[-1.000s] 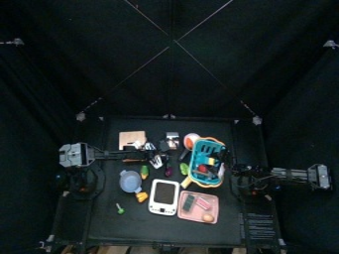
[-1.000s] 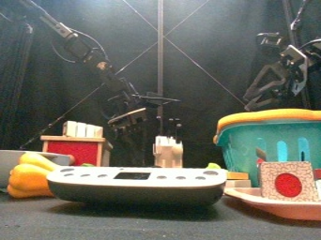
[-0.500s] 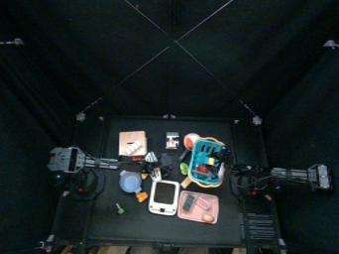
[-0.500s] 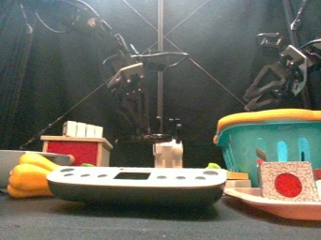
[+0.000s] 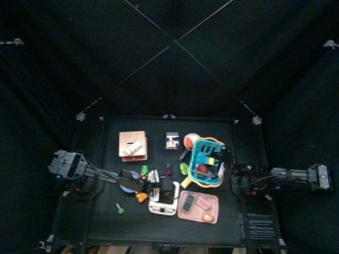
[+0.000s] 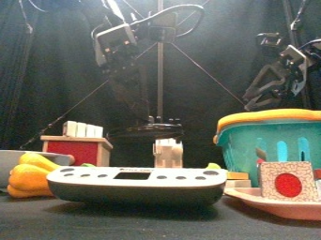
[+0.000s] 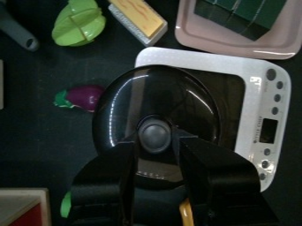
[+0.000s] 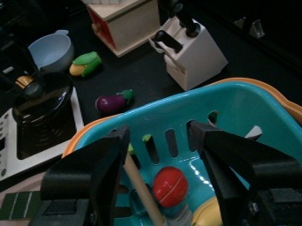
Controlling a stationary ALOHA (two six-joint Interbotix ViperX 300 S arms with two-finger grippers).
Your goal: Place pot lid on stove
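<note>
The pot lid (image 7: pixel 141 101) is a dark glass disc with a round knob. My left gripper (image 7: pixel 154 148) is shut on the knob and holds the lid in the air over the far end of the stove (image 7: pixel 242 101), the flat white slab with rounded corners. In the top view the left gripper (image 5: pixel 143 180) is at the stove's (image 5: pixel 165 201) left edge. In the front view the left gripper (image 6: pixel 123 42) hangs high above the stove (image 6: pixel 135 185). My right gripper (image 8: pixel 165 168) is open and empty above the teal basket (image 8: pixel 207 110).
The pink tray (image 7: pixel 236 26) lies right beside the stove. A purple eggplant (image 7: pixel 80 97) and a green piece (image 7: pixel 80 22) lie next to the stove. A white knife block (image 8: pixel 195 48), a red-and-wood box (image 8: pixel 124 22) and a grey cup (image 8: pixel 53 48) stand behind.
My left gripper has lifted the lid from behind the stove and carried it forward, over the stove. The right arm has not moved.
</note>
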